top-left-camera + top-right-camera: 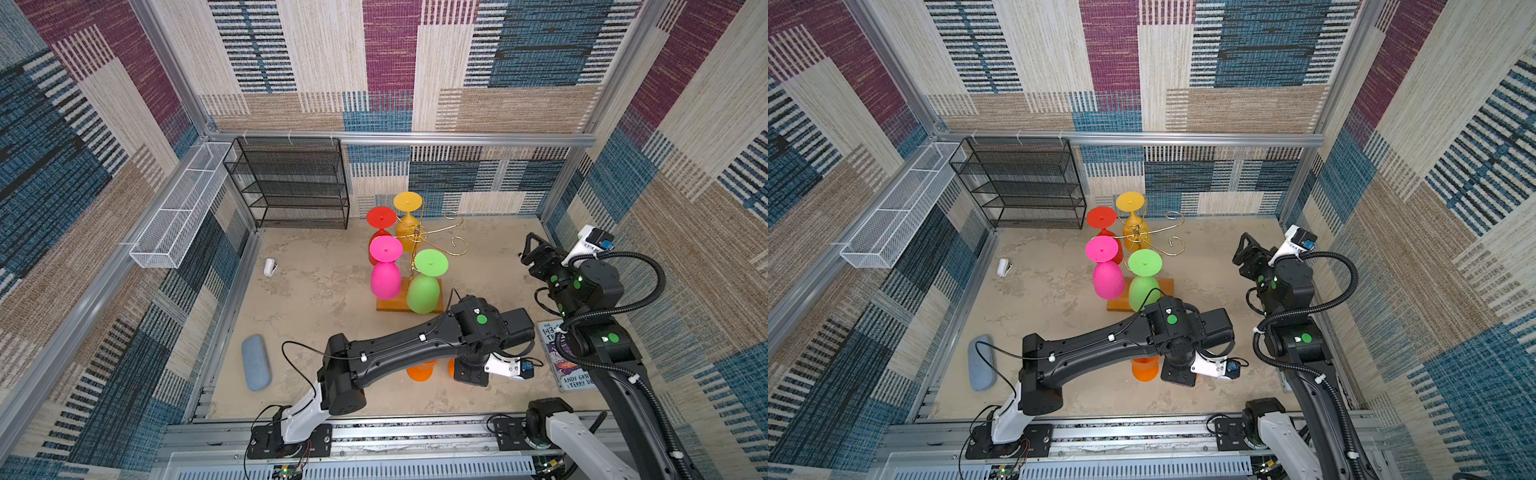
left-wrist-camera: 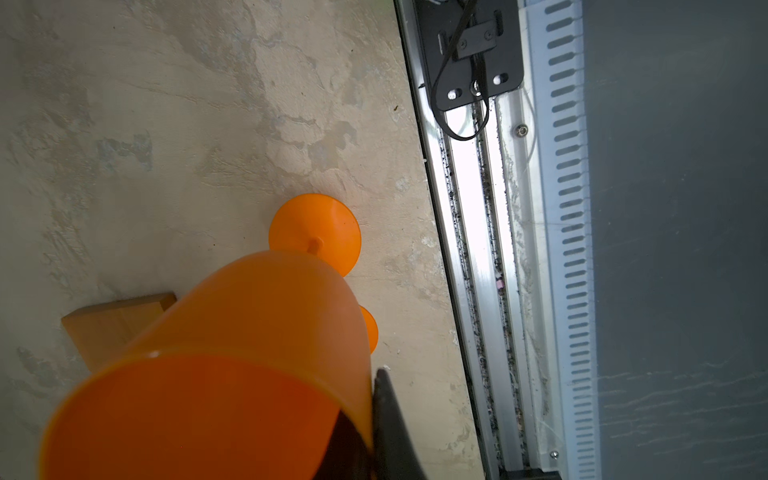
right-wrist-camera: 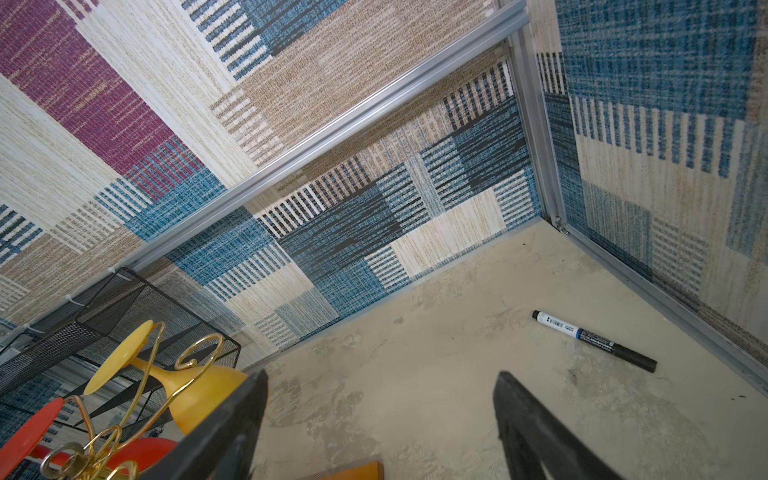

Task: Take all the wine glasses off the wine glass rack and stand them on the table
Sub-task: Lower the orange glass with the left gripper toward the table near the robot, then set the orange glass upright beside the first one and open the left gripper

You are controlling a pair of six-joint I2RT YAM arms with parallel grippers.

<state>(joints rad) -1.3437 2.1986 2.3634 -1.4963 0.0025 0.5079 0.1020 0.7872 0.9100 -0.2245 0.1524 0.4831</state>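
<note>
The orange wine glass (image 2: 249,324) is shown clamped at the rim of its bowl by the left gripper (image 2: 374,419). The jaws are drawn together on the thin wall, with one black finger (image 2: 392,415) outside and the other seen darkly through the plastic. The glass is held off the wine glass rack (image 1: 419,239), low over the table (image 1: 324,291) and just in front of the rack's wooden base, with its round foot turned toward the tabletop; whether the foot touches the surface cannot be told. The left arm is stretched low across the front of the table past the middle, its forearm nearly level and its wrist turned down over the glass, most of which is hidden beneath it in both top views. The right gripper (image 3: 382,376) is pictured empty, jaws set wide apart and aimed toward the far corner, where a black marker (image 3: 594,340) lies on the table. The right arm is folded upright at the right side, apart from the rack. A red glass (image 1: 381,218), a yellow glass (image 1: 408,201), a pink glass (image 1: 385,249) and a green glass (image 1: 431,262) are seen hanging upside down on the rack's gold scroll arms.
</note>
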